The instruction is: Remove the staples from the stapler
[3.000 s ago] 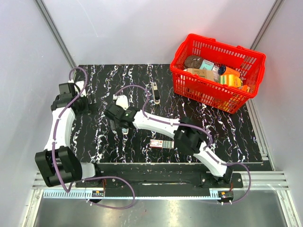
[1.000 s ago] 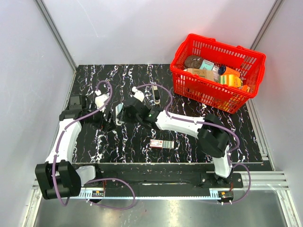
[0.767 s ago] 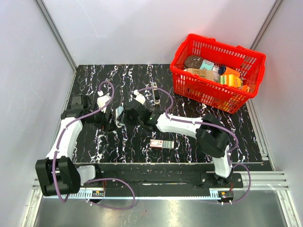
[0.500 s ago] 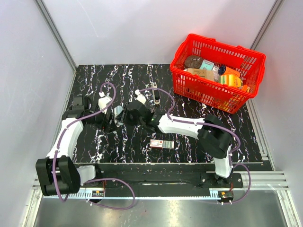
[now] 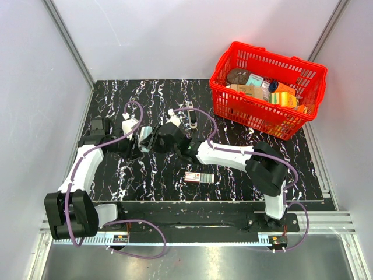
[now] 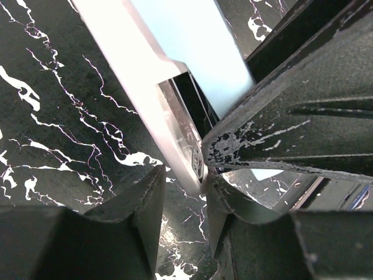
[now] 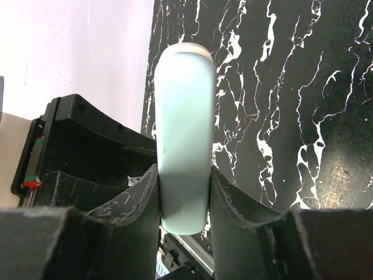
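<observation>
At the left of the table, the left gripper is sitting just beside the stapler. Its jaws are standing narrow, one on each side of the lower tip of the white plastic base. One finger is looking to be against the plastic. Whether the other is pressing too cannot be told, so a firm pinch is not certain.

The stapler, pale mint above and white beneath, is lying left of the table's middle, sandwiched between the two grippers. From overhead its long axis is running roughly near to far, tipped a little. In the right wrist view it is pointing straight away from the palm. Whether it is resting on the table or held clear of it cannot be told.

Just right of it, the right gripper is clenching the mint body across its width, both fingers flat on its sides.

The coming move is probably turning on this: the white base is lying on the left arm's side and already between its jaws, so that arm is the nearer one for drawing it open. The pull would likely need to swing the base away while the right arm is bracing the body.

Further right, a small staple box is lying well apart toward the near edge. A red basket is standing at the far right.
</observation>
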